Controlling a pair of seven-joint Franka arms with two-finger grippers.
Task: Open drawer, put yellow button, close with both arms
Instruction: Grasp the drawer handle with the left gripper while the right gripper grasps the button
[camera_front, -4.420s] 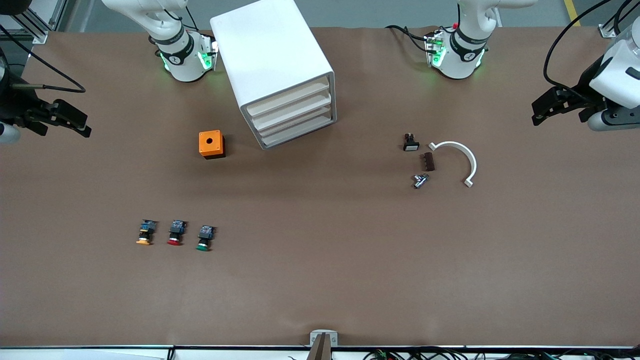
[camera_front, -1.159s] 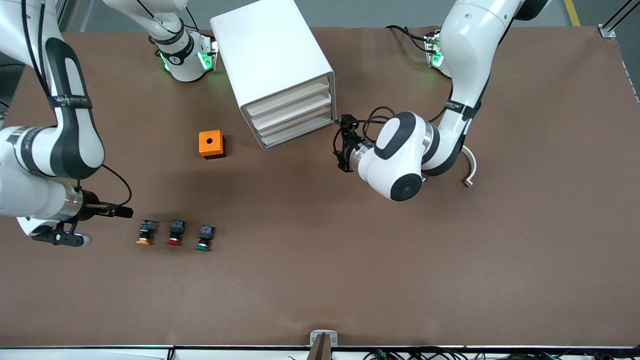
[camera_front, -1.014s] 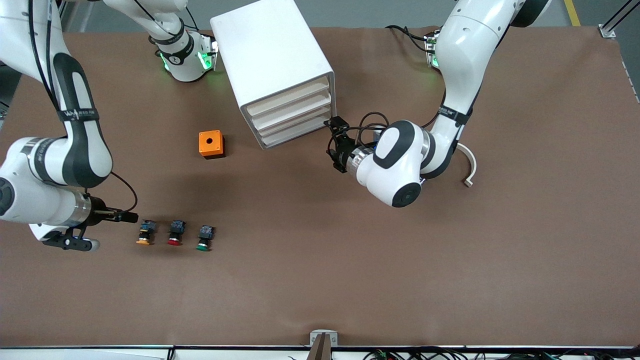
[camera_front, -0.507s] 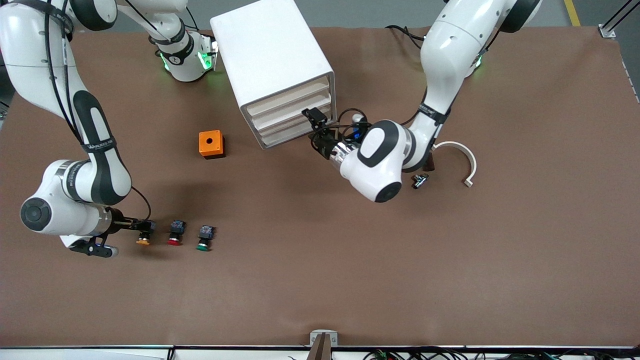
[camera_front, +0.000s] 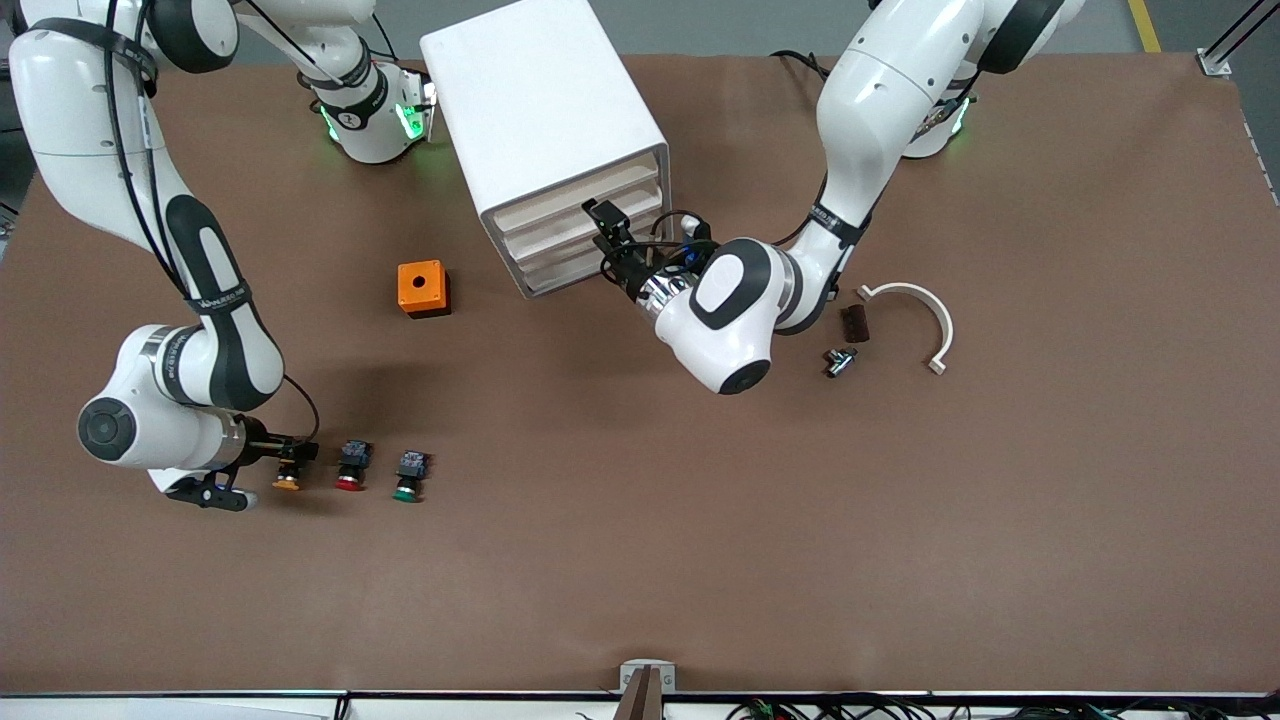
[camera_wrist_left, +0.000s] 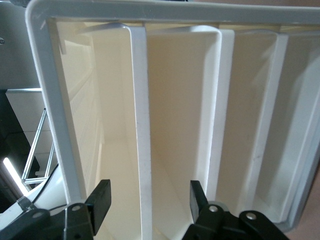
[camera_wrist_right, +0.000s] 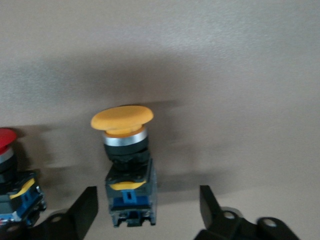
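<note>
- The yellow button (camera_front: 288, 474) lies on the counter (camera_front: 700, 520) nearest the front camera, beside the red-capped switch (camera_front: 350, 467) – not yet lifted. The right gripper (camera_wrist_right: 147, 210) straddles its body, fingers apart and clear of it.
- Farther off, the drawer (camera_front: 575, 203) sits shut in the cabinet (camera_front: 540, 110) – the left gripper (camera_wrist_left: 150, 200) at its front, fingers apart around the lip.
- Everything remains: opening, placing, closing.
- The drawer's inside is hidden.
</note>
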